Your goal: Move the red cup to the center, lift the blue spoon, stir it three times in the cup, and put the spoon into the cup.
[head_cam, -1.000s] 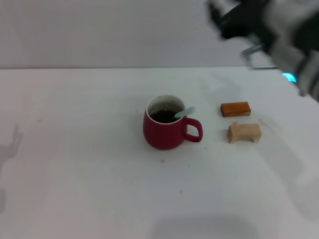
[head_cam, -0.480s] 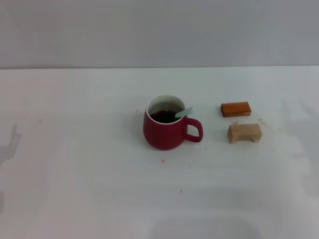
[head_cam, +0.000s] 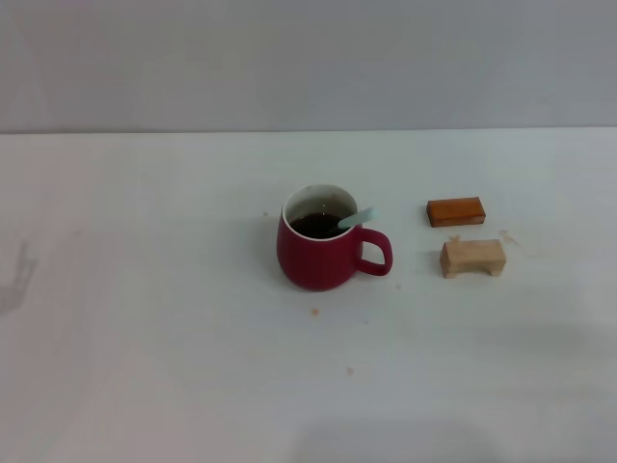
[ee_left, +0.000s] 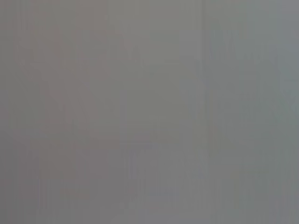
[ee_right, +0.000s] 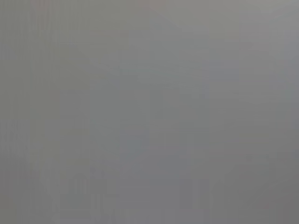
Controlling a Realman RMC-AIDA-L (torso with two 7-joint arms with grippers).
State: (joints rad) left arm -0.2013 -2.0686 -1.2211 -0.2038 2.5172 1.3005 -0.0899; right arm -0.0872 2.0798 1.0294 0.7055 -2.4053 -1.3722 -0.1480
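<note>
The red cup point(head_cam: 323, 253) stands upright near the middle of the white table in the head view, handle pointing right, with dark liquid inside. The blue spoon point(head_cam: 358, 218) rests in the cup, its pale handle leaning out over the rim on the handle side; its bowl is hidden in the liquid. Neither gripper shows in the head view. Both wrist views show only a plain grey surface.
An orange-brown block point(head_cam: 455, 211) lies to the right of the cup, and a tan wooden block point(head_cam: 472, 258) sits just in front of it. A few small crumbs dot the table point(head_cam: 145, 318) in front of the cup.
The right arm, seen at the upper right a second ago, has left the head view. The cup, spoon and blocks have not moved.
</note>
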